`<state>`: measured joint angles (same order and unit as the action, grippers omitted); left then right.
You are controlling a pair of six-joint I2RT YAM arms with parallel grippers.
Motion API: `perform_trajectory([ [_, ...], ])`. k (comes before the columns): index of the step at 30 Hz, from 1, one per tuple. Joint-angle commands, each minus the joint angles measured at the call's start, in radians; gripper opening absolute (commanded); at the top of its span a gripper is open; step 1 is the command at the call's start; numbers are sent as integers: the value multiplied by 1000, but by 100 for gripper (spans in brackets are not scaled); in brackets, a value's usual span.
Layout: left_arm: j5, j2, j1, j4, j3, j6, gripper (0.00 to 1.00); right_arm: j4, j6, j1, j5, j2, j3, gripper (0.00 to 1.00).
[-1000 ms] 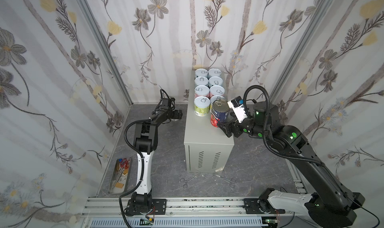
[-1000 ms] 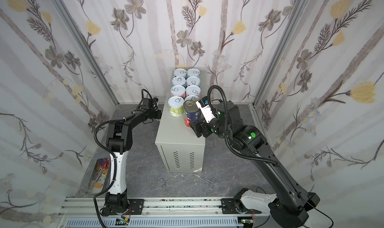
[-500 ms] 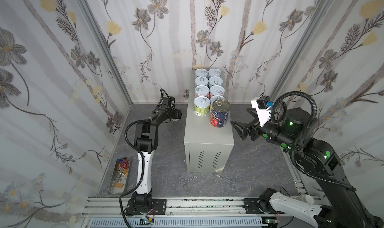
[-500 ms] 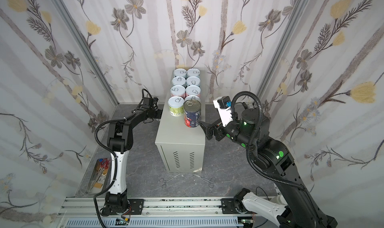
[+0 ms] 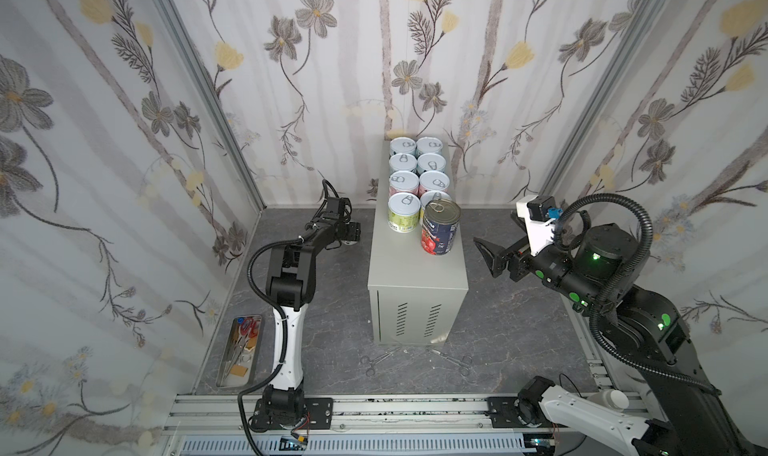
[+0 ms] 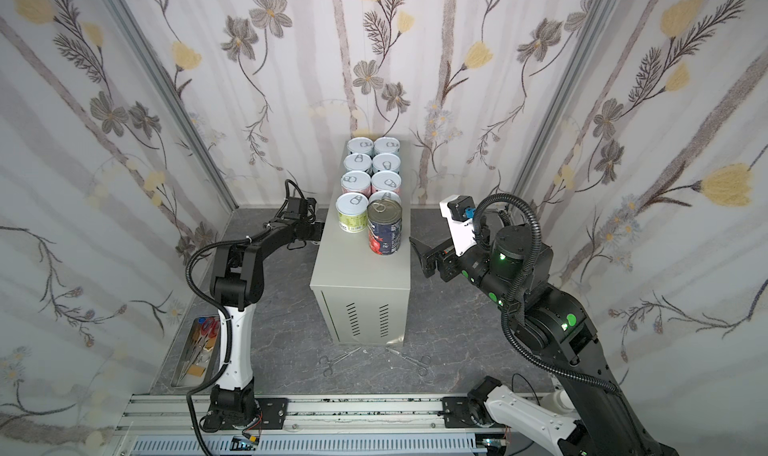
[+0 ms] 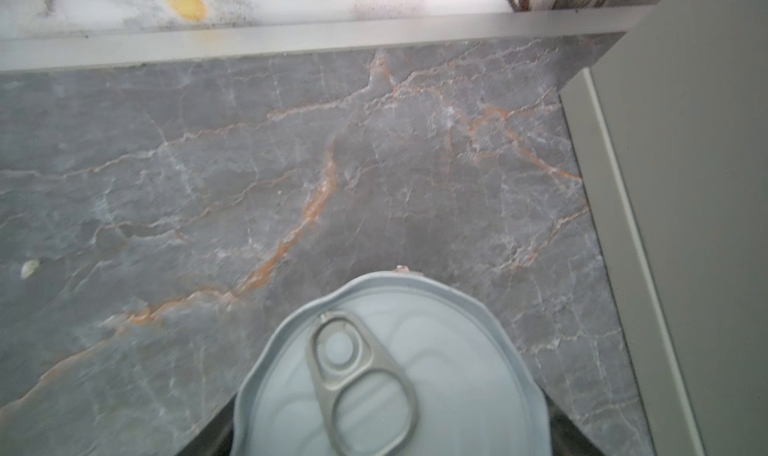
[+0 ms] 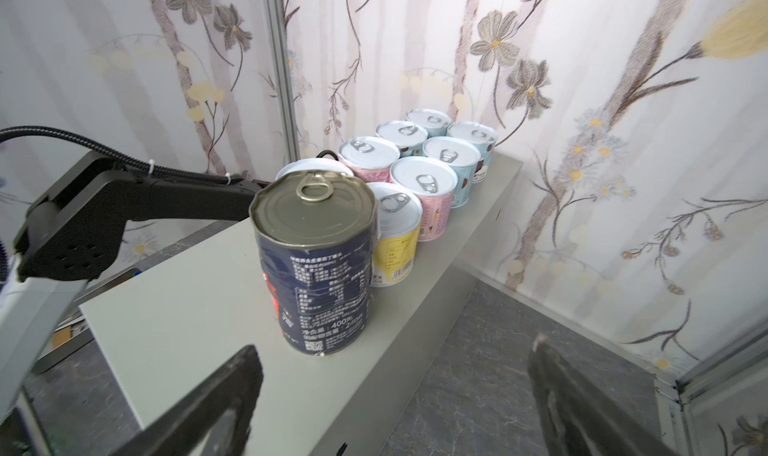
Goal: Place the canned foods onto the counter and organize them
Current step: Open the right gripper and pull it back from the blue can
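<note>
Several short pastel cans stand in two rows at the back of the light-grey counter. The taller dark-blue tomato can stands upright in front of them. My right gripper hangs open to the right of the counter, apart from that can. My left gripper is low beside the counter's left wall. It is shut on a short can with a pull-tab lid, over the floor.
A metal tray of tools lies on the dark marbled floor at front left. Two pairs of scissors lie just before the counter. A white bottle sits by the front rail at right. Papered walls close in three sides.
My right gripper let go of the tomato can, opened wide and pulled back to the right, leaving the can upright on the counter. The left arm stayed in place.
</note>
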<state>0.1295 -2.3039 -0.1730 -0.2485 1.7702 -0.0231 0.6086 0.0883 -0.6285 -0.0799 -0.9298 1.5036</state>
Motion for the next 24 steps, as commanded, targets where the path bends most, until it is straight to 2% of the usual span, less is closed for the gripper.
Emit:
perform_trajectory([
  [1,-19,41,3,-3,-38,-1,69,-116,35,44,-76,-6,-3,100],
  [6,-27,117,6,-5,-92,1,66,-233,-13,181,-88,-57,-28,100],
  [11,-31,224,13,-26,-135,-2,64,-337,-79,266,-90,-120,-79,100],
  [24,-48,581,12,-179,-190,25,63,-532,-200,290,3,-185,-261,100],
])
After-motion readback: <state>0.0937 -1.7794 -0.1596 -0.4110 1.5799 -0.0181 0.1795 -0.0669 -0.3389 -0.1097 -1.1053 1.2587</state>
